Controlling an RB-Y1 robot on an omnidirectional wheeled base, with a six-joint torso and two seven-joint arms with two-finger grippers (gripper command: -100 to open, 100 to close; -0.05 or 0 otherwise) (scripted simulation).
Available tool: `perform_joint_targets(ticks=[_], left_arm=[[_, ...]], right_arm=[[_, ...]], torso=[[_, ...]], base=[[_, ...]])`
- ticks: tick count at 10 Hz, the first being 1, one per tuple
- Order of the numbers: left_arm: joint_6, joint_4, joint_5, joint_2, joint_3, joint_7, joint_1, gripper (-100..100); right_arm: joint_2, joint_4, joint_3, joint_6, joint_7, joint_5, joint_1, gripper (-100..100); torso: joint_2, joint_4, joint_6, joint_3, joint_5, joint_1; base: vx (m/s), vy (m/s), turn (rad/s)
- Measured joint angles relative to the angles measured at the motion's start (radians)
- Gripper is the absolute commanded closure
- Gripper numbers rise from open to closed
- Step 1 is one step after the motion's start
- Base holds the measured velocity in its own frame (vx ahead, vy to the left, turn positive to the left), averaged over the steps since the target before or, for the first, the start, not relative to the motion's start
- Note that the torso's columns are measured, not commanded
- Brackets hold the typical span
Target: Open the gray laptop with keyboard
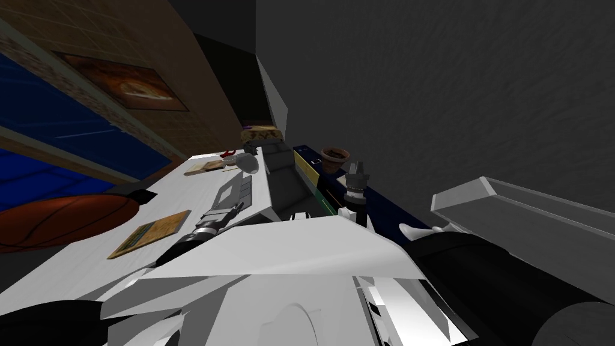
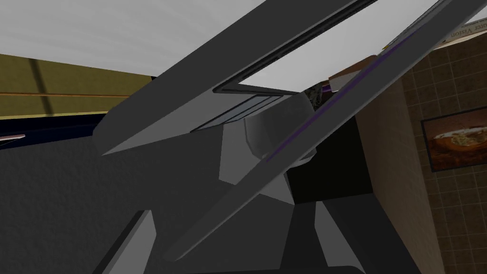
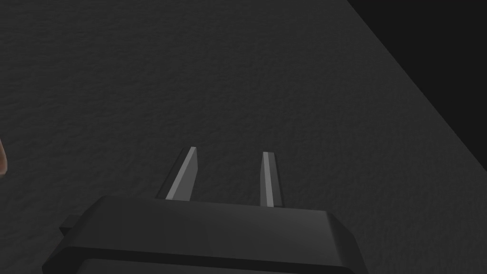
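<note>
Tan book near table corner, basketball at left edge. Laptop by right edge: grey slab, paler panel beside darker strip. Left gripper at its near end, can't tell how open. Mug just beyond. Right gripper partly spread, empty, facing dark grey surface. "Vision" readable on pale spine.

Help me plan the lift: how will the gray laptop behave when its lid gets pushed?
The laptop looks thin and partly open, and it is probably stiff and unlikely to tip. It lies on a smooth-looking white table, so it may well slide instead of hinging open. The left gripper is at its near edge.
</note>
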Motion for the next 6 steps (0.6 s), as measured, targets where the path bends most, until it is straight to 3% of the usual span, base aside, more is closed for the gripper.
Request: perform_joint_targets(ticks=[6], left_arm=[[0.047, -0.151, -0.001, 0.03, 0.015, -0.002, 0.107, -100]], right_arm=[[0.0, 0.0, 0.0, 0.0, 0.0, 0.0, 0.0, 0]], torso=[[-0.001, -0.001, 0.0, -0.001, 0.001, 0.001]], base=[[0.021, -0.001, 0.037]])
